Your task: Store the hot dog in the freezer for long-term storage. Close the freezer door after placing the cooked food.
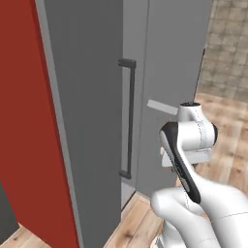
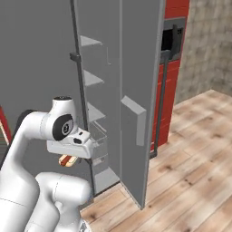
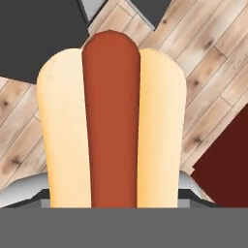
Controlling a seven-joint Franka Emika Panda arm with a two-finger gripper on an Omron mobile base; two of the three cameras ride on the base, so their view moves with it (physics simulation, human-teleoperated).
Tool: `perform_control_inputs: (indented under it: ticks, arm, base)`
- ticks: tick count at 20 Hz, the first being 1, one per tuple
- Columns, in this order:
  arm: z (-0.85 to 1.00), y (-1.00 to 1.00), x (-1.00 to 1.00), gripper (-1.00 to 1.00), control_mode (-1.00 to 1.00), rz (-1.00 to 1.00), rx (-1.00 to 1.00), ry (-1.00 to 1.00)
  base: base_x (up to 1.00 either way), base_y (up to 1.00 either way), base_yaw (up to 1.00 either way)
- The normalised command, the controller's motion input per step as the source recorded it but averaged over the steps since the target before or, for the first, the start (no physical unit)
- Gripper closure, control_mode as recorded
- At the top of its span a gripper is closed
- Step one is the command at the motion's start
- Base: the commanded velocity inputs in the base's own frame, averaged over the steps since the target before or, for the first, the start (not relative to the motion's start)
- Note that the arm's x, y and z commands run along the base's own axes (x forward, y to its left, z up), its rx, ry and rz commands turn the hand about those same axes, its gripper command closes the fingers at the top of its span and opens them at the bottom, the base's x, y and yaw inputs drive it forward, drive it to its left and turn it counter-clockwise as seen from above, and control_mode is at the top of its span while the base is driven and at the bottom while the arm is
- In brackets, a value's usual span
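Freezer [image 2: 93,131] stood open in the middle of the right base view, its pale shelves stacked up the frame and a drawer low down; you had the widest target there. Its door [image 2: 138,99] swung out toward the right of that frame, a shallow bin on its inner face, and you would later need its long dark handle [image 1: 130,118], seen just right of the door in the right base view, to push it shut. Your gripper [image 2: 72,156] hung at lower left of the right base view, just short of the lowest shelves, closed on the hot dog [image 3: 111,126]. In the hand view the bun and sausage ran up the middle of the frame from between the fingers. You should have treated it as light and soft: the bun would likely crush under a hard squeeze, and the sausage might slide out lengthwise. Holding across the bun's sides near mid-length looked safest to me.
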Motion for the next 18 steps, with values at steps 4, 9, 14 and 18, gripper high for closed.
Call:
perform_control_inputs:
  ticks: [4,9,14,18]
  arm:
    - [0.00,0.00,0.00,1.00,1.00,0.00,0.00,0.00]
    - [0.00,0.00,0.00,1.00,1.00,0.00,0.00,0.00]
    - [0.00,0.00,0.00,1.00,1.00,0.00,0.00,0.00]
    - [0.00,0.00,0.00,1.00,1.00,0.00,0.00,0.00]
  base:
    - [0.33,-0.02,0.41]
    - [0.38,-0.11,0.46]
    - [0.16,-0.23,0.40]
    - [0.15,-0.32,0.32]
